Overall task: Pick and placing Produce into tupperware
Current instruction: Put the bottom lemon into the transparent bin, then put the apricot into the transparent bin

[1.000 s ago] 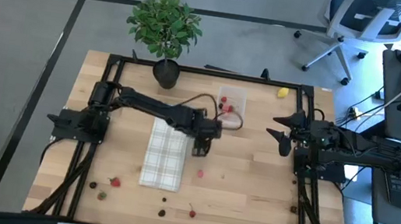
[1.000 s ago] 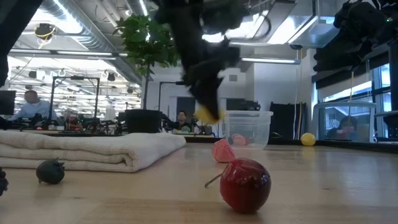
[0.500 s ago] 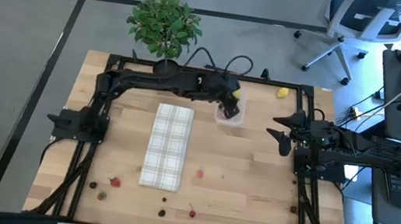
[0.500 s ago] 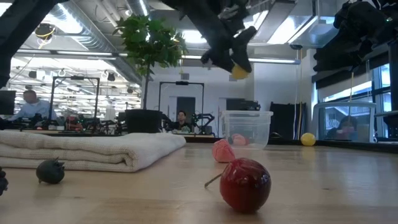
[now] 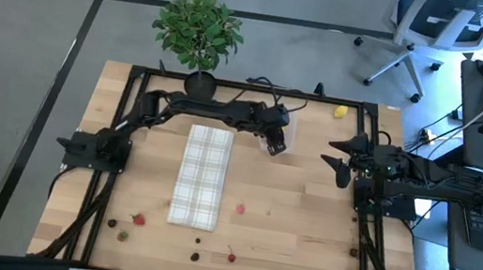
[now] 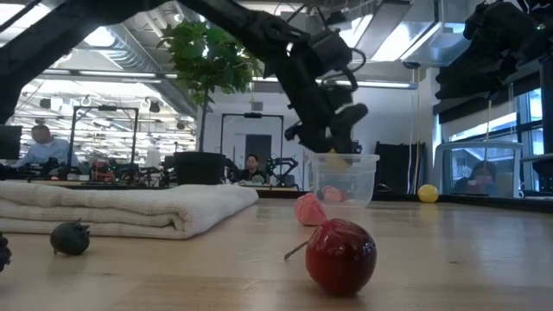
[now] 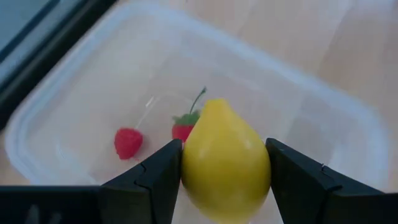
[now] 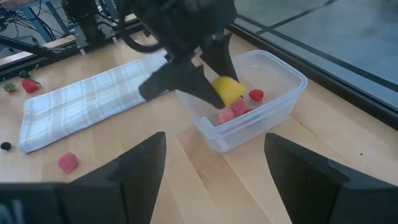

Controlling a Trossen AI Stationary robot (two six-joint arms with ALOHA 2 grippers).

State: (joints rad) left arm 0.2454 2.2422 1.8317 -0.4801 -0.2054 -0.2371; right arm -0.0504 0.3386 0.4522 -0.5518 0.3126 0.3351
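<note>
Along the near edge of the table (image 5: pixel 305 220) lie scattered bits of produce: a red cherry (image 6: pixel 341 253) with its stem, a dark berry (image 6: pixel 70 238) off to the left, and a few more red and dark pieces (image 5: pixel 139 219) near the left corner. A pink piece (image 5: pixel 241 209) sits alone on the bare wood a little farther in, just right of the checked cloth (image 5: pixel 202 176), which lies folded lengthwise in the middle of the table.

Farther back, the left arm reaches across from the left side, and the left gripper (image 7: pixel 225 163) hangs over the tub (image 8: pixel 273 106), at its left rim. Its fingers (image 7: pixel 155 177) are clamped on a yellow lemon (image 7: pixel 225 167), one on each side, holding it just above the open tub. Inside the tub are a few red and pink pieces: a red berry (image 7: pixel 129 142) and a small strawberry (image 7: pixel 183 129) with a green stem show on its floor.

The right gripper (image 5: pixel 340 158) waits to the right of the tub, well apart from it, with its fingers spread wide and nothing between them.

At the far edge a second yellow piece (image 5: pixel 341 112) rests on the wood, right of the tub, and a potted plant (image 5: pixel 198 34) stands to the left of the tub. Beyond the table, a person (image 6: pixel 39 142) sits in the room.
</note>
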